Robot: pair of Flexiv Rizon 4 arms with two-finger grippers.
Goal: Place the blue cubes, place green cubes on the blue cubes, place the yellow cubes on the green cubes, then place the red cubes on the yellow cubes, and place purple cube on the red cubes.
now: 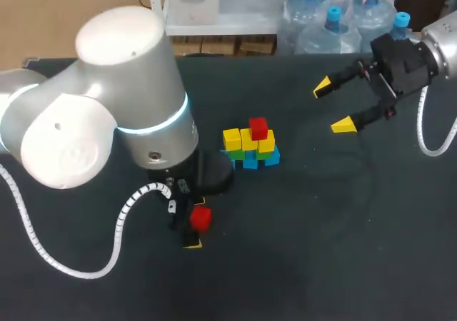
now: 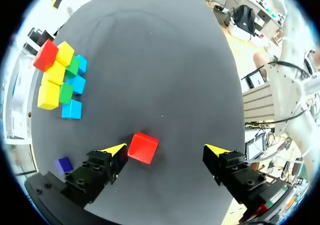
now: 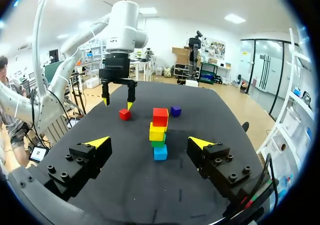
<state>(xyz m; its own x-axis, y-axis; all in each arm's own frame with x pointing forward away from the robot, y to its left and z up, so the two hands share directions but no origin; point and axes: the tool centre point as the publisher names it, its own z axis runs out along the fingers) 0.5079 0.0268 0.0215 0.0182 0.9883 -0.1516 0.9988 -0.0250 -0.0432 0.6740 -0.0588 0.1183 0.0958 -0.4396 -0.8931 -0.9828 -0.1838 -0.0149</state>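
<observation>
A stepped stack of cubes (image 1: 250, 148) stands mid-table: blue at the bottom, green, then yellow, and one red cube (image 1: 258, 128) on top. The stack (image 3: 159, 132) also lies ahead of my right gripper (image 3: 150, 143). A loose red cube (image 2: 143, 148) rests on the table between the open fingers of my left gripper (image 2: 167, 150), close to one fingertip (image 2: 116, 150) and apart from the other. In the head view this cube (image 1: 201, 218) sits under my left gripper (image 1: 187, 228). A small purple cube (image 2: 63, 164) lies beside that gripper. My right gripper (image 1: 335, 105) hangs open and empty above the table's right side.
The black table top (image 1: 321, 235) is bare at the front and right. My left arm's big grey joint (image 1: 114, 107) covers the table's left part in the head view and hides the purple cube there.
</observation>
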